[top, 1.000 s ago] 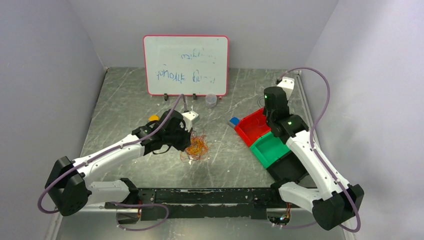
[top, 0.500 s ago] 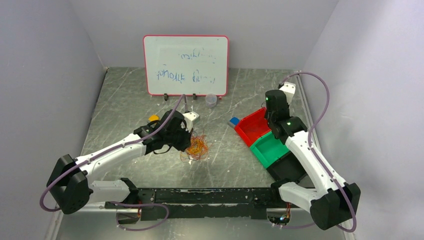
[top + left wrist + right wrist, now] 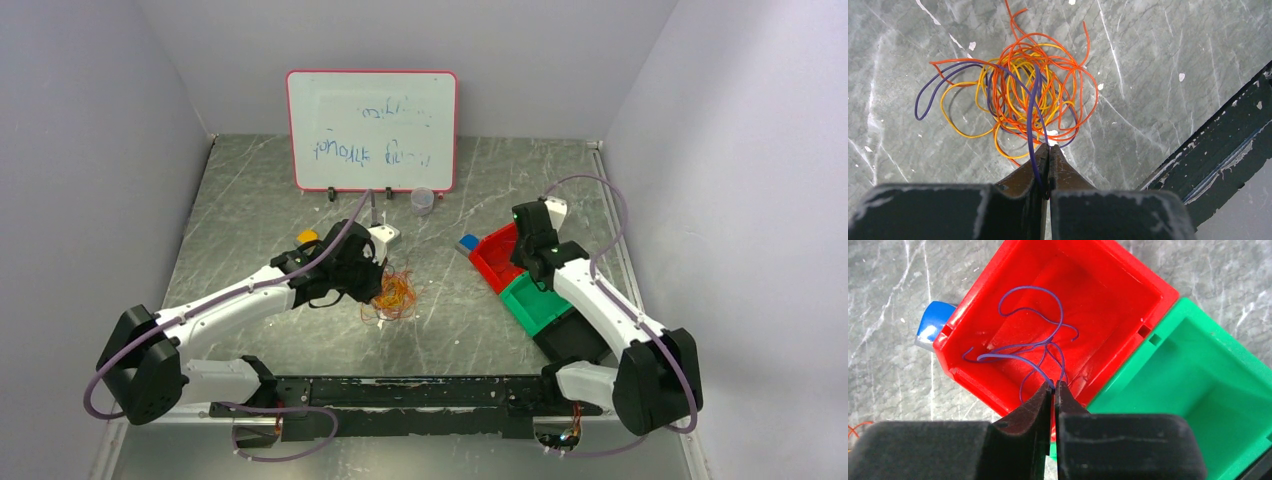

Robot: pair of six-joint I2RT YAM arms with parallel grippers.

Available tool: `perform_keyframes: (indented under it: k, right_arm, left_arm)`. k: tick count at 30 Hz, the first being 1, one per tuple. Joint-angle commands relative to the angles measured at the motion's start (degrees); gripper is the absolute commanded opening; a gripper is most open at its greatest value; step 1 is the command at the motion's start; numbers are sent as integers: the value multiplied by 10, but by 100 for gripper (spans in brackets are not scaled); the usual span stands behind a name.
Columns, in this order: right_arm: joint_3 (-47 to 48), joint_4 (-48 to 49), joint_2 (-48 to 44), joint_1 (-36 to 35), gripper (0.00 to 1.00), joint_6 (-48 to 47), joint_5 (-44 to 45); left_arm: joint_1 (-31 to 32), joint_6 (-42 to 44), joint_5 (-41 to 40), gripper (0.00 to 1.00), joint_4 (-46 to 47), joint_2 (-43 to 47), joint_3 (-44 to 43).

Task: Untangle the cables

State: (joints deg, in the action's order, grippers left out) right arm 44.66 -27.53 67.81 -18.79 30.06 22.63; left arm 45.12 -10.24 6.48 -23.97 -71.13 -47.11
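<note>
Robot laboratory cell: plain lilac-grey walls (image 3: 90,120) enclosed a marbled grey table (image 3: 250,200). A whiteboard (image 3: 371,130) stood at the back, with coloured sorting bins (image 3: 530,305) to its front right.

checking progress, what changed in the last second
The right gripper swung left and toward the arm bases, now over the red bin, starting to open on the loose purple cable lying in it. The left gripper stayed at the cable tangle, pinching its purple strand.
</note>
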Motion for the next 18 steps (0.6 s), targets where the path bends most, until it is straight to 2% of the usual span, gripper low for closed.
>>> perform_keyframes:
  k: [1, 4, 7, 13, 18]
  right_arm:
    - [2, 25, 23, 5, 15, 20, -19]
    - [17, 23, 31, 5, 35, 9, -23]
    - [32, 12, 24, 5, 46, 6, -14]
    - [46, -22, -3, 5, 58, 31, 26]
    - [60, -84, -16, 5, 63, 130, 93]
  left_arm:
    - [3, 7, 7, 7, -9, -3, -12]
    - [4, 7, 6, 7, -9, -2, -12]
    - [3, 7, 5, 7, -10, -3, -12]
    - [3, 7, 3, 8, -10, -6, -14]
    - [4, 7, 3, 8, -11, -9, -13]
